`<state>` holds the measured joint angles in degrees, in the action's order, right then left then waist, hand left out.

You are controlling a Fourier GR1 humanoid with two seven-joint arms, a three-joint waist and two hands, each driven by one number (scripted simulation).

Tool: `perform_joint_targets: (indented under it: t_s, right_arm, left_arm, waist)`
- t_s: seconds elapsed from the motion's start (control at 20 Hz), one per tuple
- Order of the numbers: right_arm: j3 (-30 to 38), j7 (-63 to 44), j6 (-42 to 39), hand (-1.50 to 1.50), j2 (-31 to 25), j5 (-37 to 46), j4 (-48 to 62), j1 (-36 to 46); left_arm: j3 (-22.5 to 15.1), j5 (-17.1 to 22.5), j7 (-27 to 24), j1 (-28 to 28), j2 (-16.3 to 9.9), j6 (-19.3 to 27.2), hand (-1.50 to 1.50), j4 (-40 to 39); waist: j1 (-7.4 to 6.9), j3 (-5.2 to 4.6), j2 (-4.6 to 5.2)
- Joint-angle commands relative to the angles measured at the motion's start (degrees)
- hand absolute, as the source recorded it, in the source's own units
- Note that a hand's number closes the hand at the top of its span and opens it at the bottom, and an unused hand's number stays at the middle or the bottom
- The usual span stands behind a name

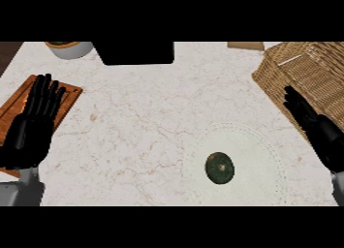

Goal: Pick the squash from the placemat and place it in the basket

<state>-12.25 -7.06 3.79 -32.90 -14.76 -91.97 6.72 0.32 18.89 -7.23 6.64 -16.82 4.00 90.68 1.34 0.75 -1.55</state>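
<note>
Head view looks steeply down on a white marbled counter (146, 121). At about five o'clock a dark green oval squash (219, 168) lies on a pale round stitched placemat (257, 145), untouched. At two o'clock stands the woven wicker basket (324, 72), its target. Just beside the basket, at three o'clock, the right hand (321, 131) is flat with fingers straight, holding nothing. At nine o'clock the left hand (35, 123), equally open and empty, rests over a wooden cutting board (69, 99). Judging by closeness, the right hand suits the pick, with basket and squash both on its side
</note>
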Motion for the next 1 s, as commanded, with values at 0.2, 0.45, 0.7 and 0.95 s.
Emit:
perform_joint_targets:
  t_s: [0.2,0.45,0.7,0.95]
  right_arm:
    - [10.42,16.10,-4.74,1.50,6.41,-11.45,-2.67,8.79]
    - [-9.07,25.80,-4.42,-1.50,2.90,17.74,-8.20,10.79]
    - [-22.05,20.25,14.68,-1.50,19.97,34.62,-6.63,9.64]
    - [-26.27,-8.25,11.90,-1.50,24.95,42.89,-12.89,15.55]
  left_arm:
    - [-0.44,-5.23,10.31,-0.28,-5.47,2.82,0.00,-5.29]
    - [-3.20,-5.58,14.84,0.91,-5.33,1.12,0.00,-8.67]
    - [-1.84,-5.85,16.81,2.60,-6.07,1.41,0.00,-10.42]
    - [-1.00,-6.37,17.80,4.82,-6.71,0.67,0.00,-12.16]
  waist:
    - [-1.63,-0.29,1.96]
    - [-2.57,-0.70,1.94]
    - [-1.73,-0.81,1.48]
    - [-1.06,-0.87,1.27]
